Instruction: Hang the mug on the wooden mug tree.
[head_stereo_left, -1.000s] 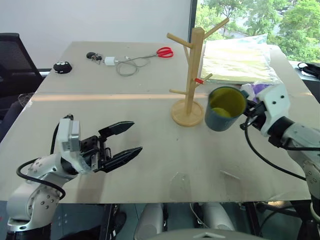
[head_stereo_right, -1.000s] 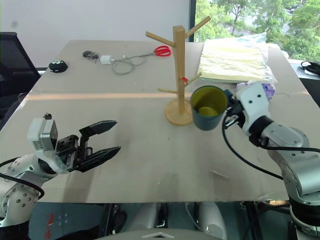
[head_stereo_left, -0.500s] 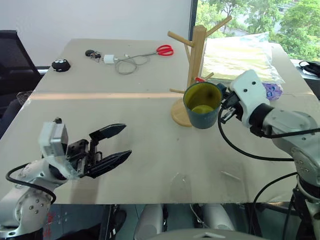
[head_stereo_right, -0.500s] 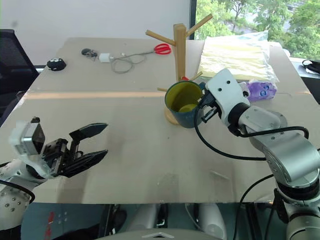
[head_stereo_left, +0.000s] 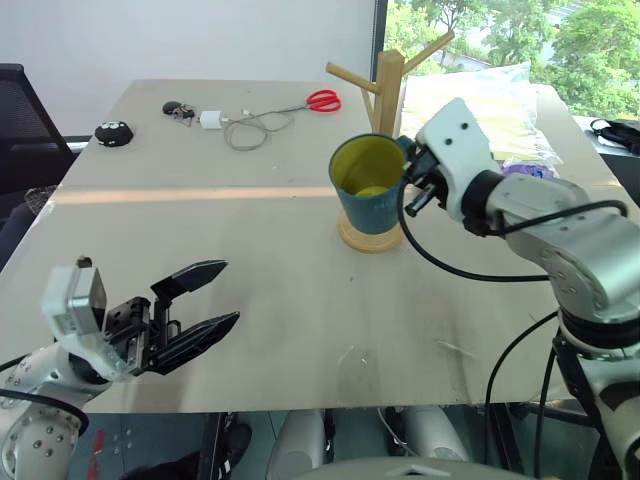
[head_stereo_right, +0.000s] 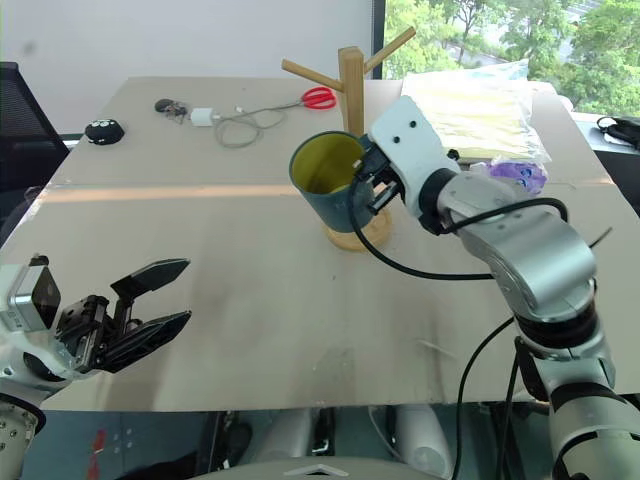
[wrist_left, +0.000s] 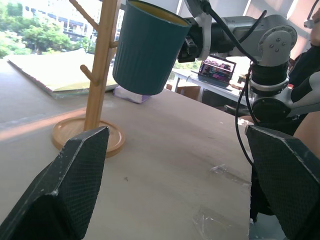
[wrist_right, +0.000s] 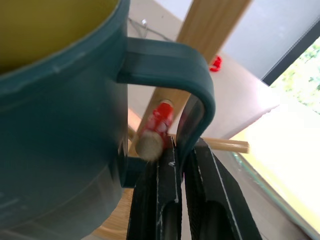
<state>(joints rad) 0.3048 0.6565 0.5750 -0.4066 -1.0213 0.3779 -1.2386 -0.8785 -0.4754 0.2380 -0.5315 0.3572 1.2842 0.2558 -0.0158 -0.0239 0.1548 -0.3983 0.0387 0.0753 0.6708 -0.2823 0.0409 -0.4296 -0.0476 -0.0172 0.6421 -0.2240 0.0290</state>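
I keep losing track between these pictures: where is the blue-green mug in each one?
Left eye view: the mug is upper centre, before the wooden mug tree.
Right eye view: mug left of the post.
Left wrist view: mug top centre, above the table.
Right wrist view: mug close up, handle clamped.
Shared landmark: the wooden mug tree.

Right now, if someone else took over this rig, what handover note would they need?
Right gripper: shut on the loop handle of the dark teal-blue ceramic mug with yellow-green interior, held in the air against the light-wood mug tree.
Left gripper: open, empty, low over the near table edge.
Done: mug picked up and brought to the tree; the red-marked peg tip sits at the handle opening.
Left: slide the handle over a peg, release, withdraw.
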